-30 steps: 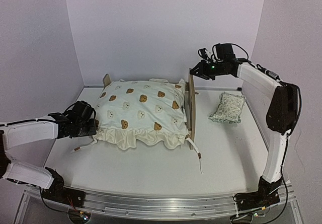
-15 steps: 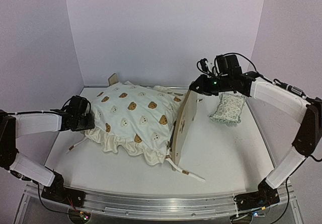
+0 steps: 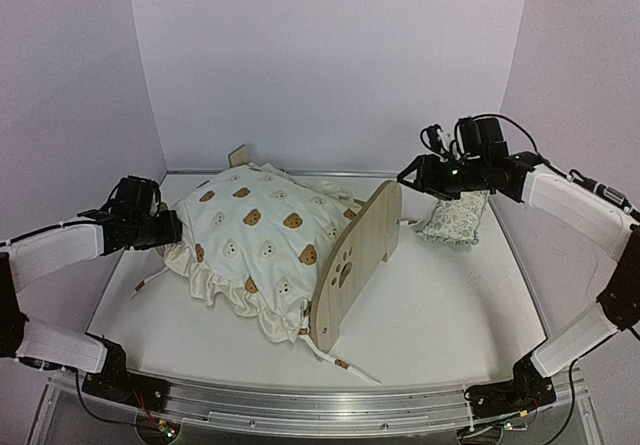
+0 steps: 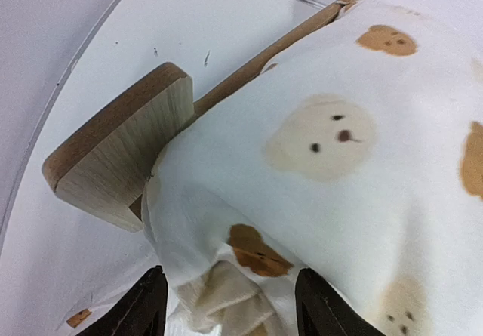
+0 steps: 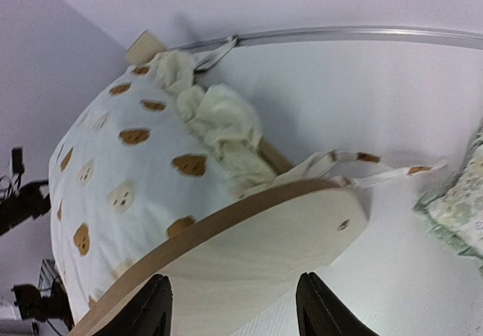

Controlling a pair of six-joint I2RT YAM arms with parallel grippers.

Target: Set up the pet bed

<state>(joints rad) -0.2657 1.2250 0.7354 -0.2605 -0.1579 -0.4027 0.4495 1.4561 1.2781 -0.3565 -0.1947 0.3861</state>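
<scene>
Both gape wide — L tool [image 4: 230, 298] at quilt [image 4: 324, 140], R tool [image 5: 232, 291] off pet bed [image 3: 350, 255].

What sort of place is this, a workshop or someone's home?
Probably a robot test booth: plain lilac walls box in a white table, two robot arms are bolted to a metal rail at its near edge, and a pet bed lies there as a prop.

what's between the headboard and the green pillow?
One loose quilt tie on otherwise bare table, reaching from the headboard toward the pillow; clearest in the right wrist view.
</scene>
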